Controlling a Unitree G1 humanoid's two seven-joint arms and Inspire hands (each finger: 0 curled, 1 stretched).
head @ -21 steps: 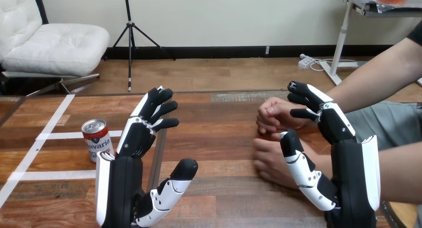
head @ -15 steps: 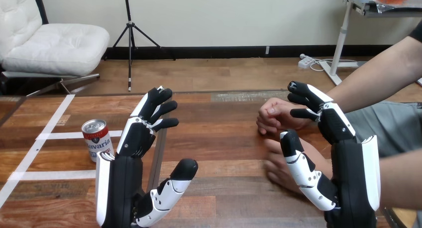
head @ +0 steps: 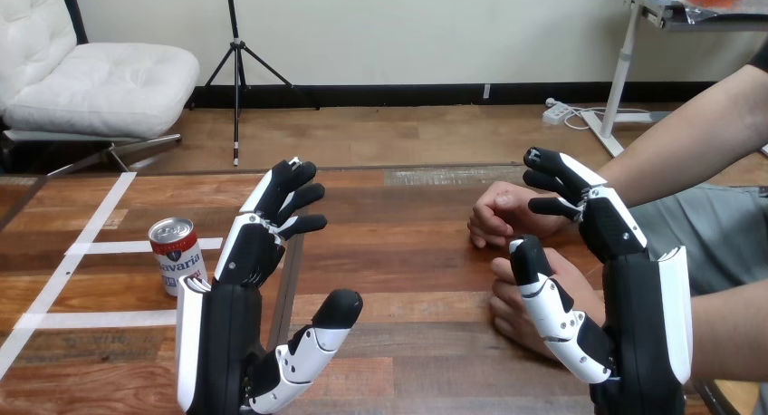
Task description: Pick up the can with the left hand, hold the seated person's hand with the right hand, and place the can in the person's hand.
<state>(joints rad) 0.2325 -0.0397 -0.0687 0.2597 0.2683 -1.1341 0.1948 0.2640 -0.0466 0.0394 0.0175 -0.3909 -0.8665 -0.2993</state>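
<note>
The can (head: pixel 177 255) stands upright on the wooden worktop (head: pixel 408 243), its silver top showing, with strips of white tape (head: pixel 91 247) on the wood around it. Just right of the can, and not touching it, the robot's left hand (head: pixel 244 252) is raised on edge. Its fingers are stretched out straight and spread, its thumb juts toward the middle, and it grips nothing.

Well to the right of the can, the right hand (head: pixel 611 234) is raised the same way and is equally released, with its fingers extended and its thumb angled inward. It holds nothing.

The person's nearer hand (head: pixel 509 299) lies on the worktop partly behind that thumb; I cannot tell whether the two touch. The person's farther hand (head: pixel 498 214) rests loosely curled on the wood beyond it, on the far side from the can.
</note>
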